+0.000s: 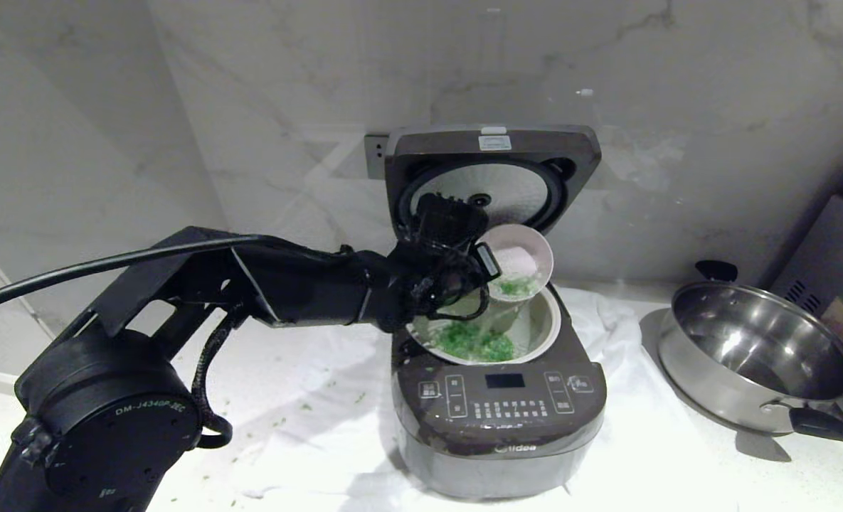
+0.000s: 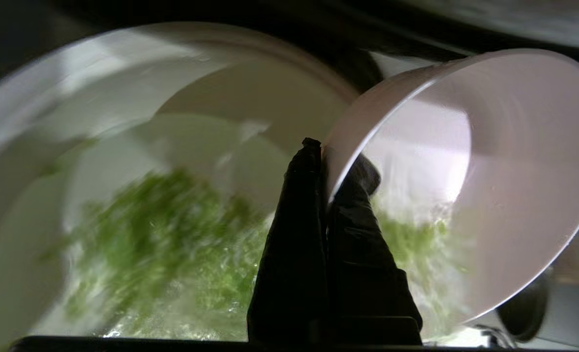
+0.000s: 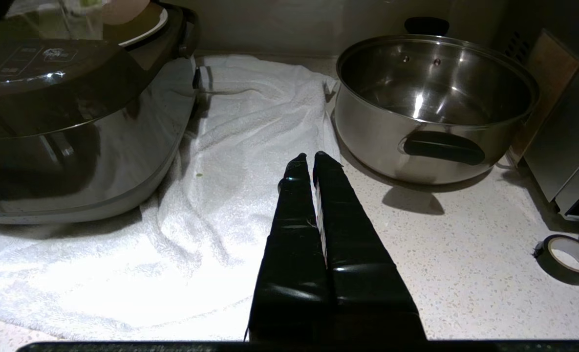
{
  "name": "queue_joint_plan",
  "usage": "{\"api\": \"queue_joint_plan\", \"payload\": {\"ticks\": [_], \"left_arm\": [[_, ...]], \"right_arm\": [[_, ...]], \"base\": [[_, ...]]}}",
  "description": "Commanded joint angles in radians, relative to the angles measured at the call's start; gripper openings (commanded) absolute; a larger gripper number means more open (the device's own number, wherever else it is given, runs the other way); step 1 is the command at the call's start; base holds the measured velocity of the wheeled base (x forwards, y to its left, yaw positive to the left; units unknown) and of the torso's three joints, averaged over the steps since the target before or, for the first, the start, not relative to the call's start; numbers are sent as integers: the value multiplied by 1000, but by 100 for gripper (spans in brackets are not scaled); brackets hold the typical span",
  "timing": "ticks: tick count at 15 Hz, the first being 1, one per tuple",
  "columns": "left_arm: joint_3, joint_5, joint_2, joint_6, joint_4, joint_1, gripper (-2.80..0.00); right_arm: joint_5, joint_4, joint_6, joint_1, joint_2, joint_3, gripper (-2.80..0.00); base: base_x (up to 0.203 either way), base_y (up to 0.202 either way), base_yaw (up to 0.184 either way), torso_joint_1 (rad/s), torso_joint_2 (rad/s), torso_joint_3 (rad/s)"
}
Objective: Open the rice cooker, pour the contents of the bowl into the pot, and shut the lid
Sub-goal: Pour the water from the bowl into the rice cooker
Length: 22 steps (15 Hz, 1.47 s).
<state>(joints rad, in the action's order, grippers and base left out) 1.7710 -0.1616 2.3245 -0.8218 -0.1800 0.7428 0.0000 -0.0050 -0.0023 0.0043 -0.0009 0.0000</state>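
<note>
The dark rice cooker (image 1: 499,419) stands in the middle with its lid (image 1: 492,171) swung upright at the back. My left gripper (image 1: 489,264) is shut on the rim of the pale pink bowl (image 1: 524,256), one finger inside and one outside. It holds the bowl tilted over the white-rimmed pot (image 1: 553,320). Green bits (image 1: 474,345) lie in the pot, and some (image 1: 517,286) still cling inside the bowl. In the left wrist view the gripper (image 2: 326,161) pinches the bowl (image 2: 514,171) above the greens (image 2: 162,234). My right gripper (image 3: 309,164) hangs shut and empty over the towel.
A shiny steel pan (image 1: 755,355) with black handles sits right of the cooker. A white towel (image 1: 307,398) lies under the cooker, with stray green bits (image 1: 306,407) on it. A tape roll (image 3: 568,256) lies on the counter, and a grey appliance (image 1: 834,270) stands far right.
</note>
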Motion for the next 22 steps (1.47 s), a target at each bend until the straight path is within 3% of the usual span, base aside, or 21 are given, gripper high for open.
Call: {"api": "queue_joint_plan", "payload": {"ticks": [1,5,9,16,22], "left_arm": [[-158,4,-4,2,-334,0,-280],[-360,87,18,78,-937,-13,-280],[-399,114,115,117,-1181,-23,-280],[-273,107,236,124,-1227,-17,-280],[-282,94,217,124,-1227,-19,-280]], "right_arm": [[0,-1,-1,0,-1,2,-280],[0,-1,-1,0,-1,2,-280],[0,0,-1,0,-1,2,-280],[0,0,-1,0,0,2,-280],[0,0,-1,0,-1,2,-280]], "base": [[0,0,0,0,0,0],[0,0,0,0,0,0],[0,0,0,0,0,0],[0,0,0,0,0,0],[0,0,0,0,0,0]]}}
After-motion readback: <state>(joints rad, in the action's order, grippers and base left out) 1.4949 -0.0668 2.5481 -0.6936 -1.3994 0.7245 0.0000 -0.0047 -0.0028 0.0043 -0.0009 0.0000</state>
